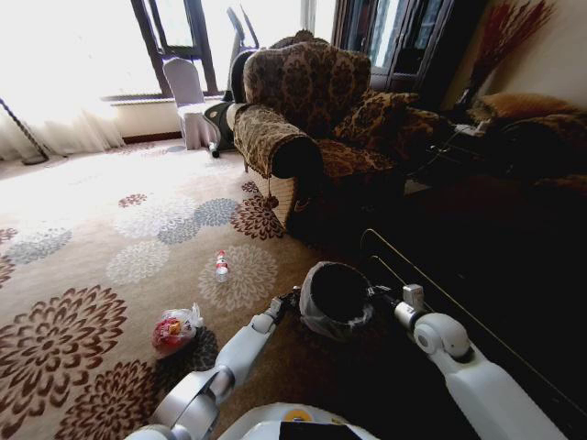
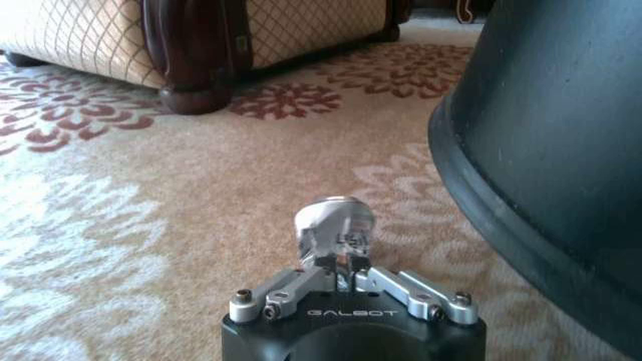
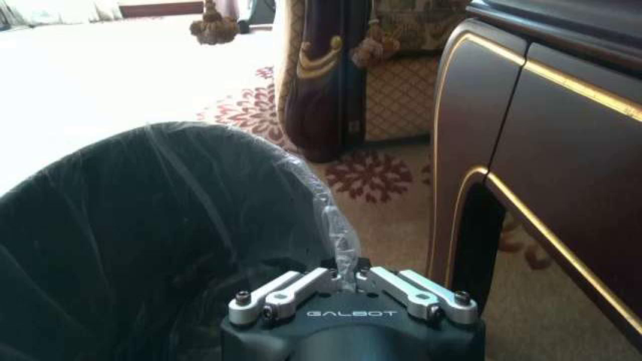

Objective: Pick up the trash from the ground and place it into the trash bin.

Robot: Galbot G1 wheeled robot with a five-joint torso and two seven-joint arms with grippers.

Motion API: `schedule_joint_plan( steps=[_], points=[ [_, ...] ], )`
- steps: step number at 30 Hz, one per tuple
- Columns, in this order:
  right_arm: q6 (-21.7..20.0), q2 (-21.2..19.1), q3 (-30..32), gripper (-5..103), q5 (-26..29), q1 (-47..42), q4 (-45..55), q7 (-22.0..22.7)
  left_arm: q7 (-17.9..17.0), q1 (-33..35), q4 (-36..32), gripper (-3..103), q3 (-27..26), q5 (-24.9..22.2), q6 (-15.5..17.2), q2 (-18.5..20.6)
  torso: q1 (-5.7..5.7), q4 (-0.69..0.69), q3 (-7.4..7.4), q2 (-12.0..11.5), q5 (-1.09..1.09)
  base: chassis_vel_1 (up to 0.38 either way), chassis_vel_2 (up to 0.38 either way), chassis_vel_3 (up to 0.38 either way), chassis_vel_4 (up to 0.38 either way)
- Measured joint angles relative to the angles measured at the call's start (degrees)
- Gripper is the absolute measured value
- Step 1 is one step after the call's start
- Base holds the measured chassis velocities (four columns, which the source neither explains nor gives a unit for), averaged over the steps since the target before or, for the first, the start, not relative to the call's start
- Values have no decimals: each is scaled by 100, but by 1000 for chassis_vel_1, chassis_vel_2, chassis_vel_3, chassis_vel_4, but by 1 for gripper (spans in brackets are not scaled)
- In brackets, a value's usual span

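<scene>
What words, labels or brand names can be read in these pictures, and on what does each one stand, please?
"GALBOT", on the black body of the left gripper, shut on a small silvery item.
"GALBOT", on the black body of the right gripper, shut on the clear liner of the trash bin.
Label on the small bottle on the carpet: too small to read.

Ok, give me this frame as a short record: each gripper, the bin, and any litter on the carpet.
left gripper: shut on a small shiny piece, low over the carpet, beside the trash bin
right gripper: shut on the bin's clear liner at the rim
trash bin: black inside, between both grippers
litter on carpet: red-pink wrapper; small bottle
nearby: armchair; dark cabinet
</scene>
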Motion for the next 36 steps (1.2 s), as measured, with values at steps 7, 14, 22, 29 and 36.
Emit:
schedule_joint_plan(
  steps=[7,14,22,29,36],
  points=[
    [-9,2,22,0,12,3,66,0,-85,442,-955,0,-85,-117,257,406,0,3,2,-1,1,0,0,0,0],
    [-10,40,-2,0,10,10,94,1,-214,1101,-2186,0,-425,-684,406,937,0,1,1,-1,0,0,0,0,0],
    [-13,-88,-67,0,28,19,159,2,-391,1672,-3251,0,-822,-950,428,1324,0,-1,0,-1,2,0,0,0,0],
    [-6,-282,-93,0,122,63,205,0,-571,2064,-4084,0,-1065,-1123,506,1530,0,-2,0,-1,-1,0,0,0,0],
    [21,-339,-149,0,151,121,173,1,-560,2545,-4637,0,-1365,-1050,890,1726,0,1,0,-1,0,0,0,0,0]
  ],
)
